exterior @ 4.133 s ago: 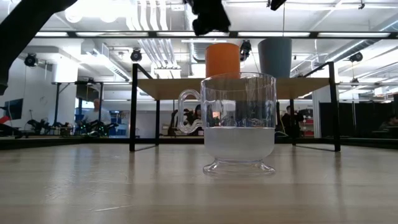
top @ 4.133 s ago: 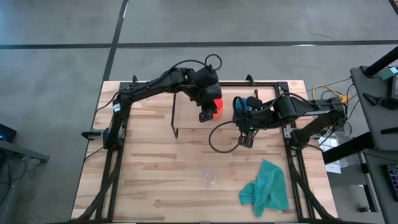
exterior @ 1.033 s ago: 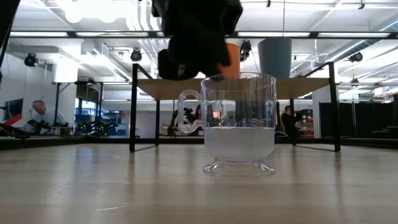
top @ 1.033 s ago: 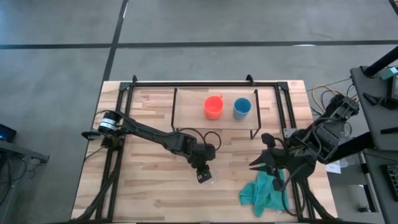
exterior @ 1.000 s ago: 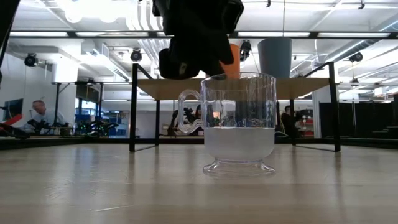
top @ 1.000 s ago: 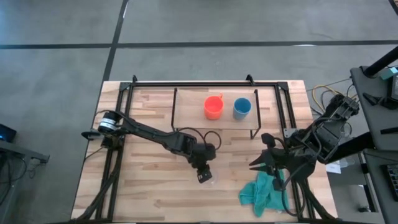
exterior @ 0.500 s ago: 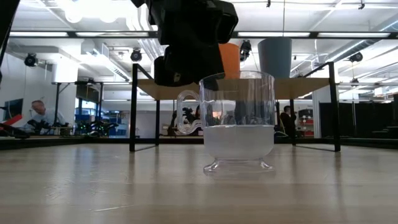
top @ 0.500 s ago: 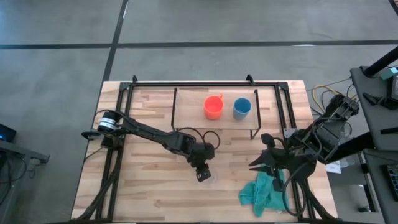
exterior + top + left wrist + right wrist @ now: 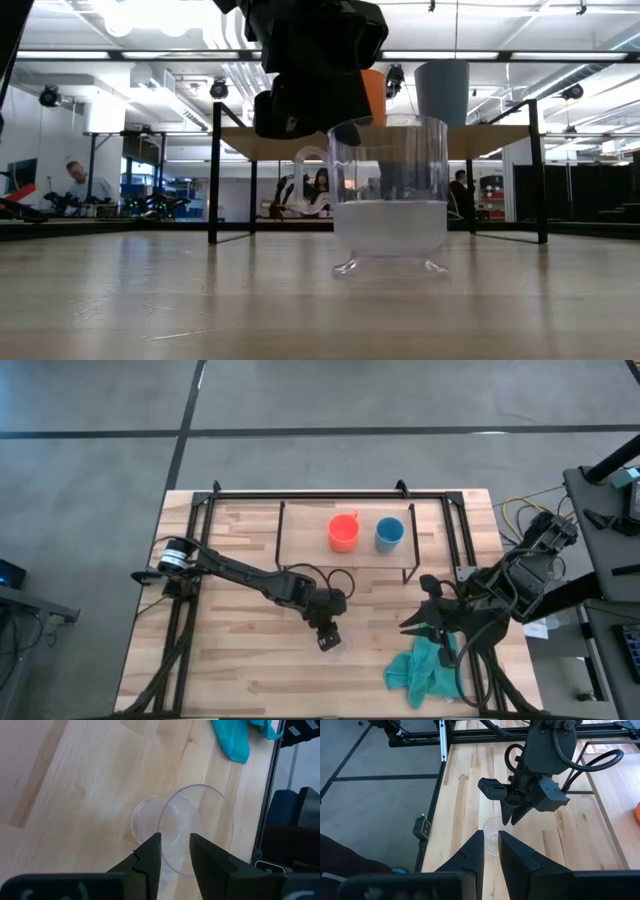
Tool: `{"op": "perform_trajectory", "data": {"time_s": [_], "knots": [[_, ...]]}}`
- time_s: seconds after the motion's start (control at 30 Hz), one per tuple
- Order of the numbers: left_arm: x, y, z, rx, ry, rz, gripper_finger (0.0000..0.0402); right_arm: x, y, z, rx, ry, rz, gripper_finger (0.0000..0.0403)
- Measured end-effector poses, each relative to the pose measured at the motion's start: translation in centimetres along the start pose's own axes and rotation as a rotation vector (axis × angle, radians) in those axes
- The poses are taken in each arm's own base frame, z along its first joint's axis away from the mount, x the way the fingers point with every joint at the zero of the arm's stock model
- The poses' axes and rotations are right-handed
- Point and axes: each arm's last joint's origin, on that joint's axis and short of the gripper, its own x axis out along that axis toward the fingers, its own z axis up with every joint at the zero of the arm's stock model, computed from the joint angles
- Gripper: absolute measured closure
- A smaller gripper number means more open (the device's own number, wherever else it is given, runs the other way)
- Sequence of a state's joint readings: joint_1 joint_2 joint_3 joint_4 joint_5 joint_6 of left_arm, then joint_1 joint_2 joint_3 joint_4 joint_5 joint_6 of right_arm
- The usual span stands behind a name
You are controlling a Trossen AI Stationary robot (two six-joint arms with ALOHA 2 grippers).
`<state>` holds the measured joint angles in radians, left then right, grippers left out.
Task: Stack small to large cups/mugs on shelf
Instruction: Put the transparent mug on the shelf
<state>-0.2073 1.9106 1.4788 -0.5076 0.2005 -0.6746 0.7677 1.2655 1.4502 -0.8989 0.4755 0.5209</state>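
The clear cup (image 9: 390, 200) is near the table's middle, under my left gripper (image 9: 328, 637), which is open. In the left wrist view the cup (image 9: 200, 820) shows from above, past that gripper's fingers. The orange cup (image 9: 343, 532) and the blue cup (image 9: 389, 533) stand upright side by side on the light-wood shelf (image 9: 300, 540), toward the far edge. My right gripper (image 9: 415, 625) waits part open at the table's right side, over the teal cloth, touching nothing. My left gripper is around the clear cup's rim (image 9: 162, 827) on the handle side, coming from above and pointing down. One finger (image 9: 205, 855) is inside the cup and the other (image 9: 150, 852) outside. The cup stands roughly upright, its foot (image 9: 390, 266) on the table.
A crumpled teal cloth (image 9: 425, 665) lies near the table's near right corner. A black frame (image 9: 200, 510) borders the table. The shelf's thin black legs (image 9: 214, 180) stand beyond the cup. People show in the room behind.
My left gripper came down onto the clear cup's rim, then rose a little. The cup has hardly moved.
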Motion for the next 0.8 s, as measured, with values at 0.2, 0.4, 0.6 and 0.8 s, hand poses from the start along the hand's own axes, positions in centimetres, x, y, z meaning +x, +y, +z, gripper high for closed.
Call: {"op": "perform_trajectory", "data": {"time_s": [0.2, 0.4, 0.6, 0.8], "knots": [[0.0, 0.0, 0.1, 0.000, -0.002, -0.002, 0.0313, 0.0, 0.0, 0.0, 0.000, 0.000, 0.000, 0.0351], [-0.1, 0.0, 0.2, 0.001, -0.012, -0.008, 0.0313, 0.0, 0.0, 0.0, -0.001, 0.000, 0.000, 0.0351], [-0.8, -0.5, 0.5, 0.010, -0.046, -0.037, 0.0313, 0.0, 0.0, 0.0, -0.003, 0.001, -0.001, 0.0351], [-1.2, -0.4, 0.8, 0.059, -0.068, -0.023, 0.0313, 0.0, -0.1, 0.0, -0.006, -0.011, -0.023, 0.0351]]}}
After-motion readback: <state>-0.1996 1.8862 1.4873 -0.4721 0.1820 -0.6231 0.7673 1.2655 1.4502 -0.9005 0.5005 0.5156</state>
